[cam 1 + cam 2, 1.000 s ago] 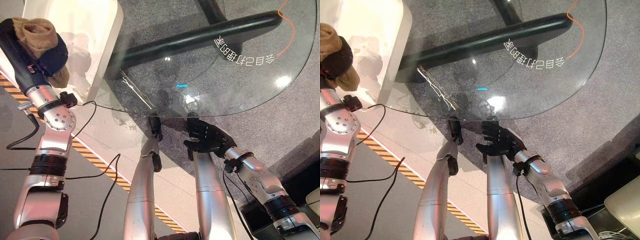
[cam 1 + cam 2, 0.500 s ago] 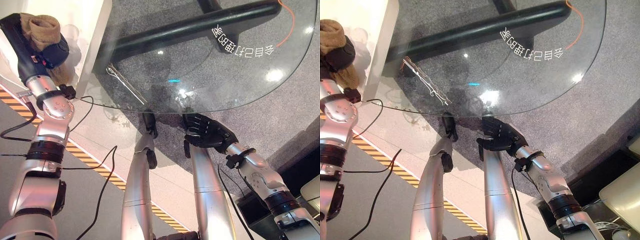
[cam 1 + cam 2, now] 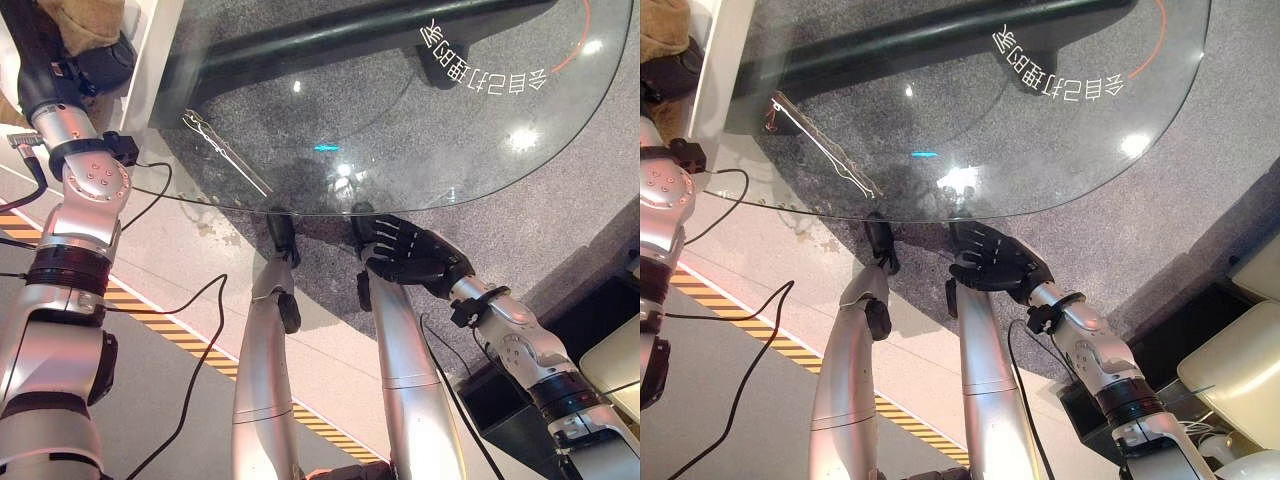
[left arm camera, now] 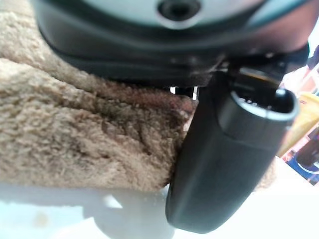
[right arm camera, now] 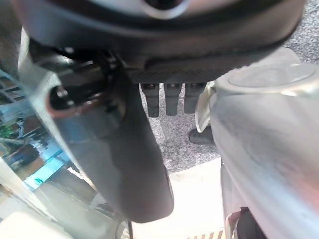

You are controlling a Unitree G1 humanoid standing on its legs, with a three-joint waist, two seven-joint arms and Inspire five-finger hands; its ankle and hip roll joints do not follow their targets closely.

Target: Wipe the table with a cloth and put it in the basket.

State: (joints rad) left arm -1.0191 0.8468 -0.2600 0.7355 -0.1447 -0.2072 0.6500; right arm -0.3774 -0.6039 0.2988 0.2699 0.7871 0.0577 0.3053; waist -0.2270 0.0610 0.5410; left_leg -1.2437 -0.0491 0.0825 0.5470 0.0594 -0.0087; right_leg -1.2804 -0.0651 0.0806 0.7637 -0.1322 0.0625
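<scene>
My left hand [image 3: 85,60] fingers pinch the tan fleecy cloth [image 4: 84,144]; right hand [image 3: 410,262] fingers hang relaxed. Step: carrying; next, I must release the cloth into the basket.

The brown cloth [image 3: 88,18] runs off the top edge, so only its lower part can be seen. The left robot hand [image 3: 98,62] holding it is cut off there too. Up close, the cloth [image 4: 84,134] hides the fingers. The glass desk [image 3: 420,130] runs off the top edge.
</scene>
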